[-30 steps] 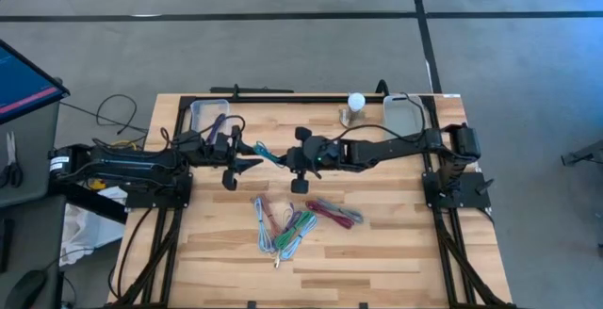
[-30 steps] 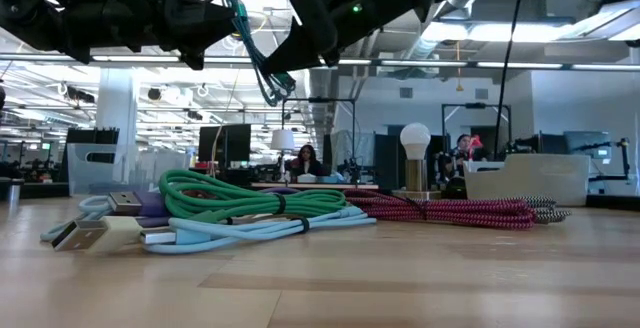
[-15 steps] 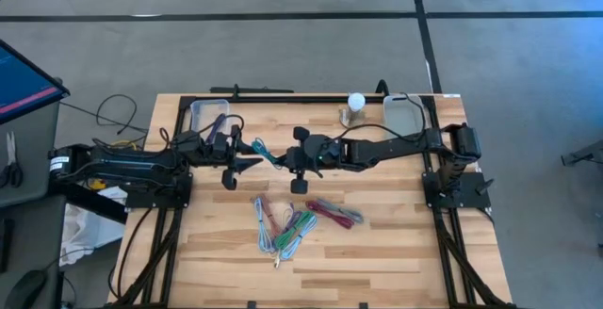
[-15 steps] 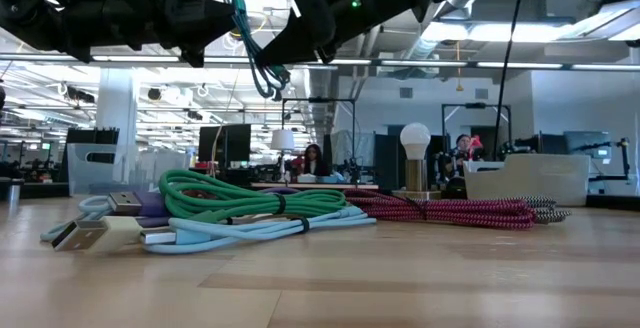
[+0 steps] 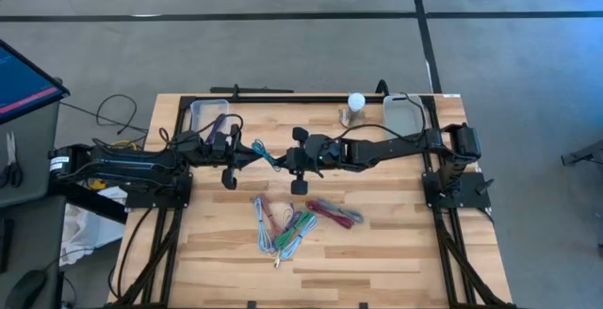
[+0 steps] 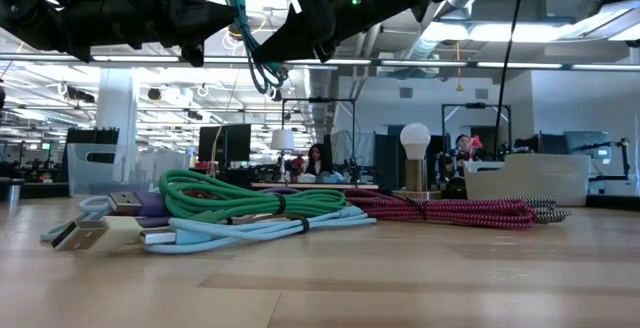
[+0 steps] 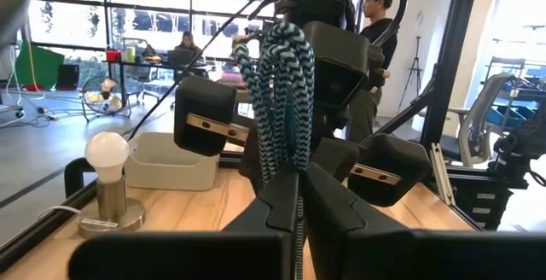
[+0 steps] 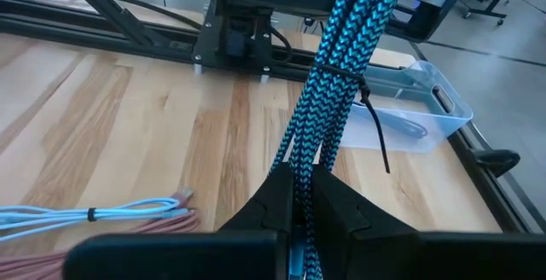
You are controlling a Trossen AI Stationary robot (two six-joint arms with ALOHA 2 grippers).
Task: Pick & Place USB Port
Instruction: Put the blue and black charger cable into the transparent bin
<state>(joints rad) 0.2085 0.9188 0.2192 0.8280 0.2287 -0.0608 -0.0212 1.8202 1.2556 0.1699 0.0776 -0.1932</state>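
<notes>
A teal-and-black braided USB cable bundle [image 5: 267, 154] is held in the air between both grippers, above the table's middle. It shows in the low view [image 6: 248, 38] as a loop hanging under the arms. My left gripper [image 5: 252, 154] comes from the left and is shut on the bundle [image 7: 281, 84]. My right gripper [image 5: 282, 161] comes from the right and is shut on the same bundle [image 8: 341, 49]. A black tie [image 8: 365, 92] binds its strands. My left gripper pinches the bundle's left end [image 7: 288, 156] between its two fingers, coming about level from the table's left. The strands stand out past the fingertips, clear of the table. My right gripper pinches the bundle's right end [image 8: 300, 156] between its two fingers, coming about level from the table's right. The bundle runs on beyond the fingertips, lifted clear.
A pile of coiled cables, green, light blue, red and purple [image 5: 294, 220], lies on the wood nearer the front edge [image 6: 250, 213]. Clear bins stand at the back left [image 5: 209, 113] and back right [image 5: 403, 111]. A bulb on a stand [image 5: 356, 103] is beside the right bin. People show in the room beyond.
The left gripper has closed on the teal bundle, and the right gripper keeps its hold. Its hanging loop has been drawn a little upward in the low view, and the right gripper has edged up and toward the left gripper.
</notes>
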